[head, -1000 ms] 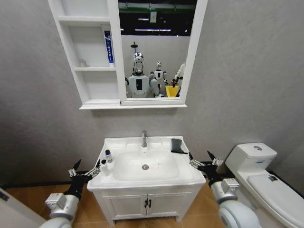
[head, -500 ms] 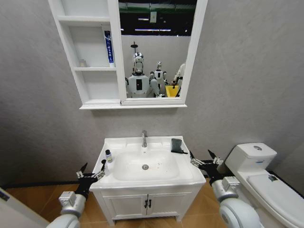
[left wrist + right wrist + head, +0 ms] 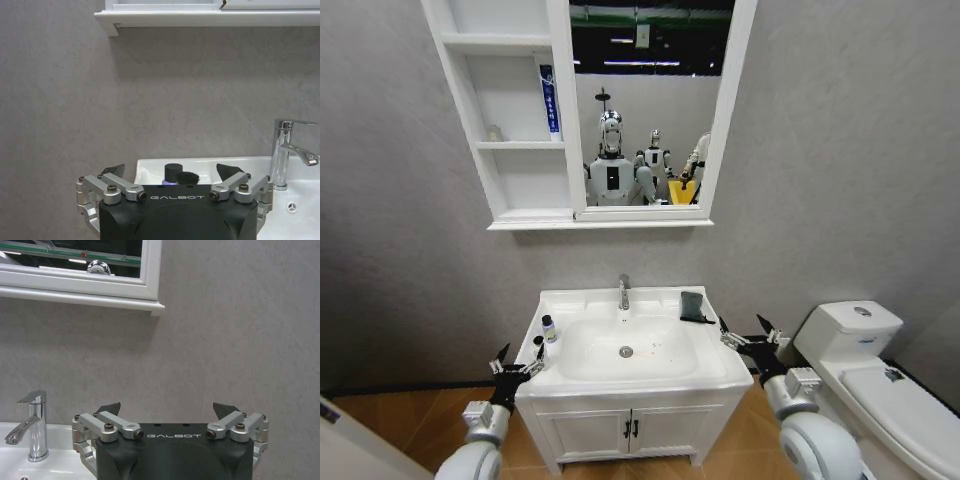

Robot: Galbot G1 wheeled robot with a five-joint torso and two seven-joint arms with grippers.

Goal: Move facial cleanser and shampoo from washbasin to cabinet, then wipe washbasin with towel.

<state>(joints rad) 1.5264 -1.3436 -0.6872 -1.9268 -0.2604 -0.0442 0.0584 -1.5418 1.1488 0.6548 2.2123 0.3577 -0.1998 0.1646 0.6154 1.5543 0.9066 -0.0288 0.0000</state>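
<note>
The washbasin [image 3: 710,362] is a glossy white ceramic rectangle with an oval bowl and a round metal drain, sitting on a white two-door vanity [image 3: 632,428] with dark handles. A chrome tap [image 3: 624,292] stands at the far middle of its rim. On the left rim stands a small bottle [image 3: 549,329] with a black cap, pale body and a purple band. A second dark cap [image 3: 187,177] shows just beside it in the left wrist view. On the far right corner lies the towel [image 3: 693,307], a dark, near-black folded cloth with a soft look.

Above, the cabinet [image 3: 483,145] hangs on a grey, matte, lightly mottled wall. Its three open shelves are smooth white; the middle one holds a tall dark-blue tube [image 3: 549,99] with white print too small to read, leaning against the right wall, and a small pale object further left. The mirror panel [image 3: 648,100] lies to the right.

The left gripper [image 3: 517,365] hangs at the near left corner of the basin, jaws spread and holding nothing. The right gripper [image 3: 748,335] sits off the near right edge, between basin and toilet [image 3: 865,375], jaws likewise released. Both black gripper bodies read "GALBOT" in the wrist views.
</note>
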